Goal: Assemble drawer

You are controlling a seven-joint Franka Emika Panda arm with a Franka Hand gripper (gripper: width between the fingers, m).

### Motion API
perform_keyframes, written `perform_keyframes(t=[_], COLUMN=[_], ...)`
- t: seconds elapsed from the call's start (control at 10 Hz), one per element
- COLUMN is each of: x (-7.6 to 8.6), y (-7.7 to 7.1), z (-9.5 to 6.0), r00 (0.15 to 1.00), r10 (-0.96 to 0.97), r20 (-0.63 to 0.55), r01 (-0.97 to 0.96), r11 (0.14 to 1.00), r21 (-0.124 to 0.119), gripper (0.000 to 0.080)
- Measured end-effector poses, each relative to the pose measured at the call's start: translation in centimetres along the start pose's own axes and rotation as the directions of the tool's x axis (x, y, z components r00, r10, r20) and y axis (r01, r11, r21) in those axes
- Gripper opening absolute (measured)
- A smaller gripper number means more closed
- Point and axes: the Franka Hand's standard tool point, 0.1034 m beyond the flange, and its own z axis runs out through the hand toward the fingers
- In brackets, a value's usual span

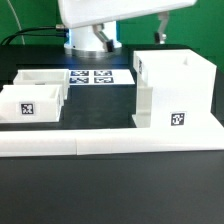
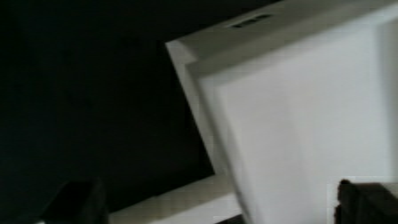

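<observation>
The large white drawer case [image 1: 175,90] stands upright at the exterior view's right, open on top, with a marker tag on its front. Two small white drawer boxes [image 1: 32,100] sit at the exterior view's left, the nearer one tagged. My gripper [image 1: 160,30] hangs just above the back of the case; both dark fingers show. In the wrist view the gripper [image 2: 217,205] is open, with dark fingertips [image 2: 71,203] at both sides. Between and beyond them lies a white wall and rim of the case [image 2: 294,110]. Nothing is held.
The marker board [image 1: 95,77] lies flat at the back between the drawers and the case. A low white rail [image 1: 110,140] runs across the middle of the table. The arm's base [image 1: 95,40] stands behind the marker board.
</observation>
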Motion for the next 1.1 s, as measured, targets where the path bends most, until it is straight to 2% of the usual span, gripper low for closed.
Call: perform_keyframes(t=[0.1, 0.2, 0.3, 0.8, 0.9, 1.1], x=[-0.5, -1.0, -1.6, -1.9, -2.1, -3.2], y=[1.6, 3.1, 4.4, 4.5, 4.6, 7.0], z=[-0.3, -0.1, 0.6, 0.9, 1.3, 2.0], r00=[1.0, 1.0, 0.999, 1.0, 0.999, 0.999], r10=[0.0, 0.003, 0.014, 0.014, -0.04, -0.033], r20=[0.001, -0.01, -0.029, -0.021, -0.008, -0.028], r01=[0.0, -0.003, -0.015, -0.014, 0.04, 0.031], r11=[1.0, 1.0, 1.0, 1.0, 0.998, 0.996], r21=[-0.009, -0.019, -0.018, -0.023, -0.053, -0.085], gripper=[0.0649, 0.0649, 0.0649, 0.0649, 0.0649, 0.0649])
